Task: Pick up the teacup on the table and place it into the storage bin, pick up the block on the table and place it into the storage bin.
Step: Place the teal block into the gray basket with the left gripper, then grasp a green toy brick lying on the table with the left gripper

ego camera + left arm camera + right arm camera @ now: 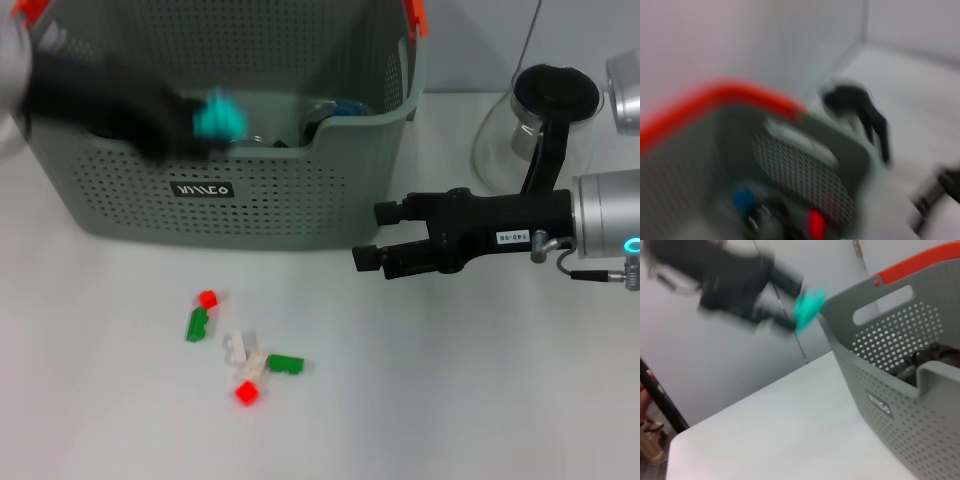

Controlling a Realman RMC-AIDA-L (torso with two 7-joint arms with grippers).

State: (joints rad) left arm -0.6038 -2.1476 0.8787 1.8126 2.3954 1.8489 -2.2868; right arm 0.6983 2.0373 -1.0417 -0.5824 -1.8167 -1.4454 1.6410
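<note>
Above the storage bin [250,215], the left tool [195,125] holds a teal block [218,117]; its long axis unclear.

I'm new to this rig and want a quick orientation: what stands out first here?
The left gripper holds a teal block above the big grey-green storage bin at the table's far left. The right gripper, open, waits beside the bin, and small red, green and white blocks lie scattered in front.

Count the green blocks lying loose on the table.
2. One green block sits left, just below a red one; the other lies right of the white pieces. More may be hidden in the storage bin.
</note>
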